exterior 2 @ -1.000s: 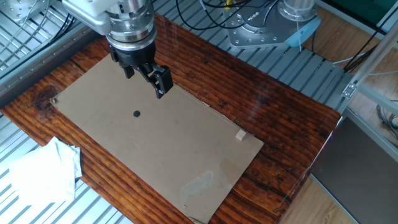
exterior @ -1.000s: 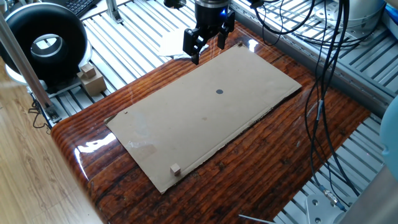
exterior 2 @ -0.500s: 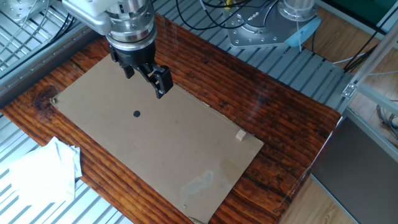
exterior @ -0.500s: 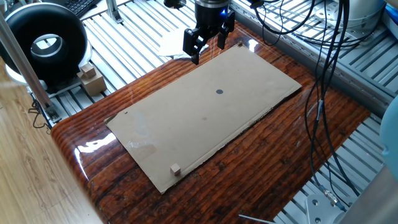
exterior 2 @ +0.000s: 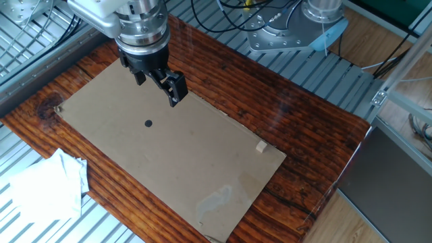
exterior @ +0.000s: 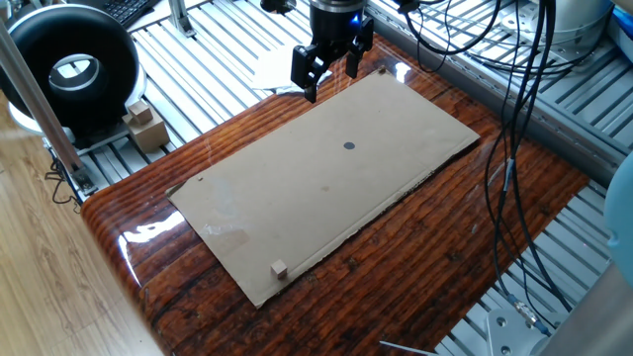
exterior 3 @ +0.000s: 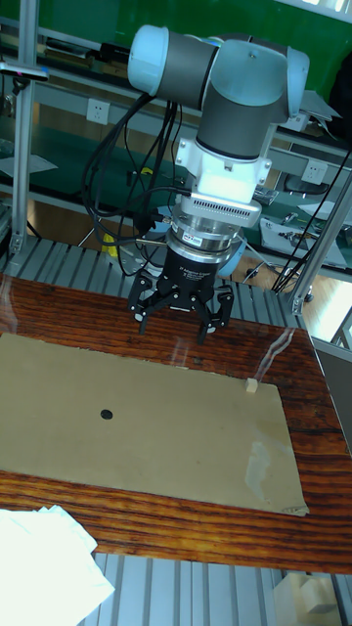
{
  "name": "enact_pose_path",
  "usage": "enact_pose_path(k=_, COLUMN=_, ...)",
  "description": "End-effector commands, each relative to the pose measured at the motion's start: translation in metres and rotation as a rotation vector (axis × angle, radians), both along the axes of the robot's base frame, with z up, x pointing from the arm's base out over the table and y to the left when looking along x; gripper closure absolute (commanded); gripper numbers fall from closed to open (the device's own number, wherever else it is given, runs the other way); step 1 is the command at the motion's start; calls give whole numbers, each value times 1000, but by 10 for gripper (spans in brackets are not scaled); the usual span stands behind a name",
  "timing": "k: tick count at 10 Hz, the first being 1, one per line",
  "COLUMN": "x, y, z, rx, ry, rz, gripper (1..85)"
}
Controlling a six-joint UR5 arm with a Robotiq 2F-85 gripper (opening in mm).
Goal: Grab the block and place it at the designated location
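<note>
The block is a tiny pale wooden cube lying near one end of a flat cardboard sheet; it also shows as the block and the block. The designated location is a small dark dot on the sheet's other half, seen too as the dot and the dot. My gripper hangs open and empty above the sheet's far edge near the dot, a long way from the block. It appears again as the gripper and the gripper.
The sheet lies on a glossy dark wooden table. White crumpled paper lies off the table's side. A black round device and small cardboard boxes stand beyond one corner. Cables hang along another side.
</note>
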State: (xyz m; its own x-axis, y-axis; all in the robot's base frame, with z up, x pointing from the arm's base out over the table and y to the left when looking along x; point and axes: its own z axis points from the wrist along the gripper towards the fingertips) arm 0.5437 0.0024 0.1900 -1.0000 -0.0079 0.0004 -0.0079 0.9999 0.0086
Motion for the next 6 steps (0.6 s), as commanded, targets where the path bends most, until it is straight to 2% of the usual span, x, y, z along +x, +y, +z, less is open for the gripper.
enact_pose_path(k=1, x=34, y=-9, z=2, rx=-34, ry=-132, rz=-154, gripper=847)
enact_pose_path(k=6, x=33, y=-8, z=2, rx=-34, ry=-131, rz=-151, gripper=847)
